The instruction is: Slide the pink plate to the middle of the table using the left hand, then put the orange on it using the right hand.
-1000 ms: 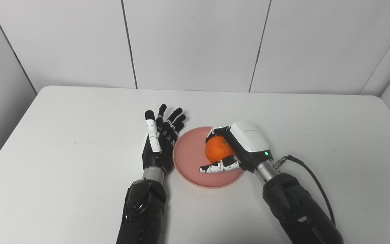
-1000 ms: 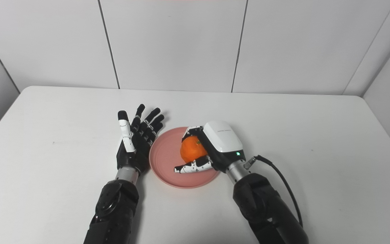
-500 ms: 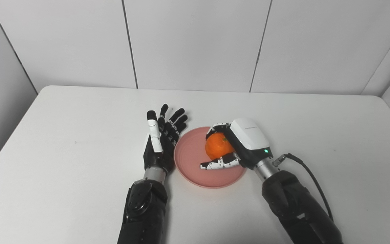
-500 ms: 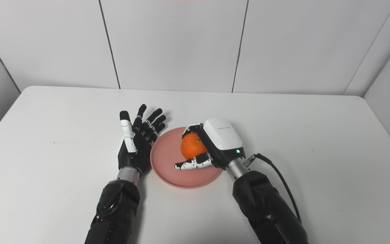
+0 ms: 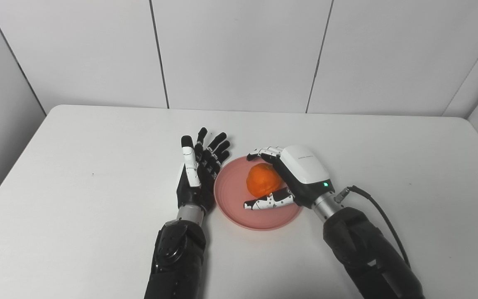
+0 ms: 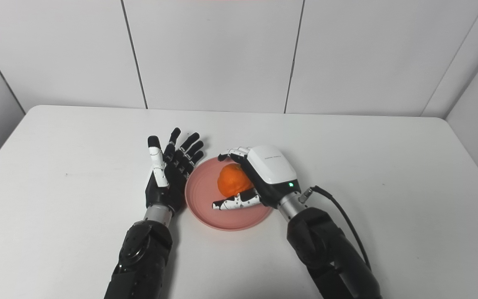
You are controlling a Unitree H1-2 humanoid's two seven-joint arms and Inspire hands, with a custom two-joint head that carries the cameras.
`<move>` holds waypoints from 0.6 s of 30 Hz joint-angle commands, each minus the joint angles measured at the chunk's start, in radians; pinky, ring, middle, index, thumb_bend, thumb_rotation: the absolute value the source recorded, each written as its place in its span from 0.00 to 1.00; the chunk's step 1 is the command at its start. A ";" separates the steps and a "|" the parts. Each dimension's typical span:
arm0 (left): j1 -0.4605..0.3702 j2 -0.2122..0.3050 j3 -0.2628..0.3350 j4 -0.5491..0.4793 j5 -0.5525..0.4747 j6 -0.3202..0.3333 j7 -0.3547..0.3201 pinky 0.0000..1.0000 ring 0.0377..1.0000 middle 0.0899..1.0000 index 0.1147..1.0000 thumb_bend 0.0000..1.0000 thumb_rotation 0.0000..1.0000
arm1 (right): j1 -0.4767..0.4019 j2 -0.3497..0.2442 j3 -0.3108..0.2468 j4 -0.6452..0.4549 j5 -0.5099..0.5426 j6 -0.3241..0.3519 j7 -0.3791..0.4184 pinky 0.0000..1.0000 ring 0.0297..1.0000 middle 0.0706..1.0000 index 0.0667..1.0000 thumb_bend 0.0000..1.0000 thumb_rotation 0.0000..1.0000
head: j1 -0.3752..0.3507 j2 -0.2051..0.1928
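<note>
At mid-counter [image 5: 98, 232] sits the pink plate [image 5: 232, 209], orange [image 5: 262, 184] resting on it. Right hand [image 5: 293, 178] cups the orange, fingers [image 5: 264, 152] spread apart, apparently no longer gripping; fruit lies just left of its palm. Left hand [image 5: 197, 174] waits beside the plate's left rim, fingers splayed, empty. Both views agree.

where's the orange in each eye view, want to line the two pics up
Left eye view: the orange sits just right of centre, on the pink plate, against the right hand.
Right eye view: the orange sits just left of centre, on the same plate.
Shared landmark: the open left hand beside the plate's left rim.
</note>
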 commanded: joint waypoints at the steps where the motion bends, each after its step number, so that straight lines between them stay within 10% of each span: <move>1: 0.086 -0.066 0.007 0.072 -0.001 0.083 0.048 0.91 0.86 0.83 0.99 0.95 1.00 | -0.045 -0.010 -0.003 -0.029 -0.030 0.020 0.011 0.90 0.89 0.87 0.75 0.92 0.63 | 0.001 0.000; 6: 0.084 -0.065 0.007 0.072 -0.004 0.085 0.046 0.93 0.87 0.85 1.00 0.95 1.00 | -0.043 -0.013 0.001 -0.033 -0.085 0.051 0.059 1.00 1.00 0.97 0.82 0.97 0.82 | -0.001 -0.001; 18: 0.071 -0.061 0.013 0.073 0.011 0.056 0.059 0.92 0.87 0.85 0.97 0.95 1.00 | -0.047 0.016 -0.086 -0.030 0.031 -0.010 -0.012 0.96 0.96 0.94 0.84 0.86 0.90 | 0.000 -0.003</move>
